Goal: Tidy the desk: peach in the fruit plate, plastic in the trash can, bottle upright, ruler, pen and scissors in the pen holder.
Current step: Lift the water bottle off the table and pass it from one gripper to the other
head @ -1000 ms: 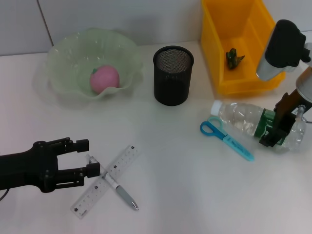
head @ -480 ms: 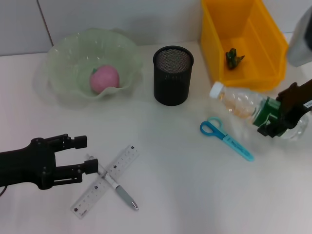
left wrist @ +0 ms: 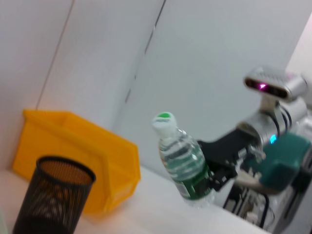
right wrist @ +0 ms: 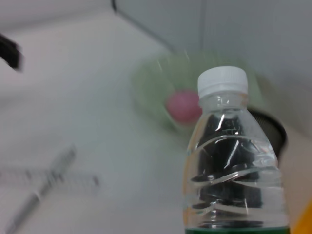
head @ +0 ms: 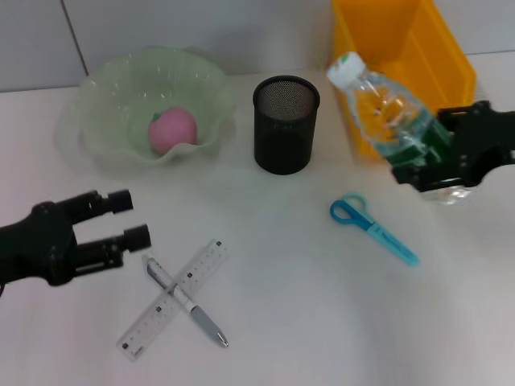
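White desk (head: 290, 322) and pale wall panels fill our view. Our right gripper (head: 438, 165) is clamped on the lower body of the bottle (head: 390, 112), near its green label, and holds it tilted, the white cap leaning toward the pen holder (head: 286, 125) and showing in front of the yellow trash can (head: 451, 64). From the left wrist we see that bottle (left wrist: 183, 165) nearly upright beside the bin, and from the right wrist its cap and clear shoulders (right wrist: 229, 161) fill the frame.

Our left gripper (head: 121, 221) hovers over the desk's near left, fingers spread apart and holding nothing, just beside the upper end of the pen (head: 185, 301). That pen lies crossed over the ruler (head: 205, 269), the two touching where they cross. We see the blue scissors (head: 374, 229) flat on the desk nearer to us than the pen holder and the bottle. The peach (head: 171, 131) sits in the pale green fruit plate (head: 105, 88) at the far left. We cannot see any plastic in the bin, because the bottle covers part of it.
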Motion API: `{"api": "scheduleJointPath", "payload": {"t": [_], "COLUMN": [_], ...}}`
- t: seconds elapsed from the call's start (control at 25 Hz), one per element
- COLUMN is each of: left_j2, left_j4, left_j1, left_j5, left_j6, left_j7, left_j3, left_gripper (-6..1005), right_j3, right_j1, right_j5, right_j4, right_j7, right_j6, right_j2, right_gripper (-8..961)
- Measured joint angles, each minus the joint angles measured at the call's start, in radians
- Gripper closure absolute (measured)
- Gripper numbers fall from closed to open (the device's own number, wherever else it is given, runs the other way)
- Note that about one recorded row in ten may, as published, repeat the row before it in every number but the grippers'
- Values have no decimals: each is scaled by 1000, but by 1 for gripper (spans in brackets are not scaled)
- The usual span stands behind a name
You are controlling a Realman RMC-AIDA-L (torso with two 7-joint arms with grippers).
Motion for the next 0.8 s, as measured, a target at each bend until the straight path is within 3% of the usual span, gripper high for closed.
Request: {"api": "scheduleJointPath", "payload": {"t": [0.04,0.28,0.32,0.8], "left_j2": [-14,-42,-62,-69], "left_j4": [0,-1,-7,-224], "left_j1": [-4,-14,-28,-141], "left_j5": [0,-3,-12,-125], "left_j6": [6,24,47,59], "left_j7": [-2,-6,0,105], "left_j3": [-31,-84,-127,-139], "left_gripper": [202,202,202,202], "right_j3": [1,6,9,4], "right_j1": [-15,-25,-25,38], "right_j5": [82,239,268,429], "right_j4": [44,196,232,566], "right_j7": [-53,-188,-217,-434], "right_j6": [4,11,11,-8], "right_j2": [5,15,16,18], "right_gripper": [176,174,174,171]}}
